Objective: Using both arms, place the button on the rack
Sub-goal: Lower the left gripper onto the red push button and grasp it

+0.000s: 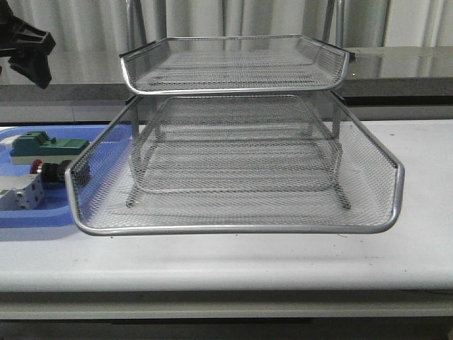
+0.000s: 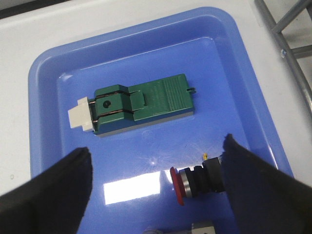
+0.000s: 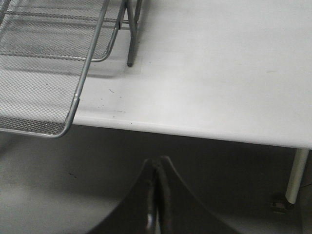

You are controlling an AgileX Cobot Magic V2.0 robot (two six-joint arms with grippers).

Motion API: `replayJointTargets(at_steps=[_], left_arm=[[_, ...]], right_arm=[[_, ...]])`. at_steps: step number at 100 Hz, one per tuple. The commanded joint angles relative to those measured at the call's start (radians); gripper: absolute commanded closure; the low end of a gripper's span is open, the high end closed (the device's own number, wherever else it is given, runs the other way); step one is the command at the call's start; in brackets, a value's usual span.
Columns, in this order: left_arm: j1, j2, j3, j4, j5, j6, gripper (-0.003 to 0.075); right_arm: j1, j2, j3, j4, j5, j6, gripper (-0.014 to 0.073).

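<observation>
The left pincer [image 2: 156,190] is held wide open above the button [image 2: 195,183], likely so it can be grabbed; the button is seen lying on its side in the smooth blue tray [image 2: 44,73], near a green block [image 2: 141,102]. The right pincer [image 3: 157,195] is pressed shut, kept off the white counter [image 3: 219,73]; the shiny wire rack [image 1: 233,177] is waiting, nothing seen in it.

The white table [image 1: 233,262] bears the rack [image 1: 233,205] and a blue tray [image 1: 28,212].
</observation>
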Motion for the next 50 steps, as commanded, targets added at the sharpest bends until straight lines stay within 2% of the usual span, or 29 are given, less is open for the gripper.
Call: replayJointTargets(at_steps=[1, 19, 33, 50], left_arm=[[-0.006, -0.048, -0.036, -0.004, -0.06, 0.0, 0.0153], [-0.006, -0.044, -0.036, -0.047, -0.049, 0.01, 0.0165], [-0.009, -0.022, -0.058, -0.05, 0.002, 0.154, 0.0164], [-0.01, 0.047, -0.164, -0.068, 0.148, 0.317, 0.0164]], right_arm=[[-0.003, 0.005, -0.035, -0.004, -0.057, -0.002, 0.0663], [-0.003, 0.005, -0.035, -0.004, -0.057, -0.002, 0.0663], [-0.003, 0.005, -0.035, -0.004, -0.057, -0.002, 0.0663], [-0.003, 0.005, -0.035, -0.004, -0.057, -0.002, 0.0663]])
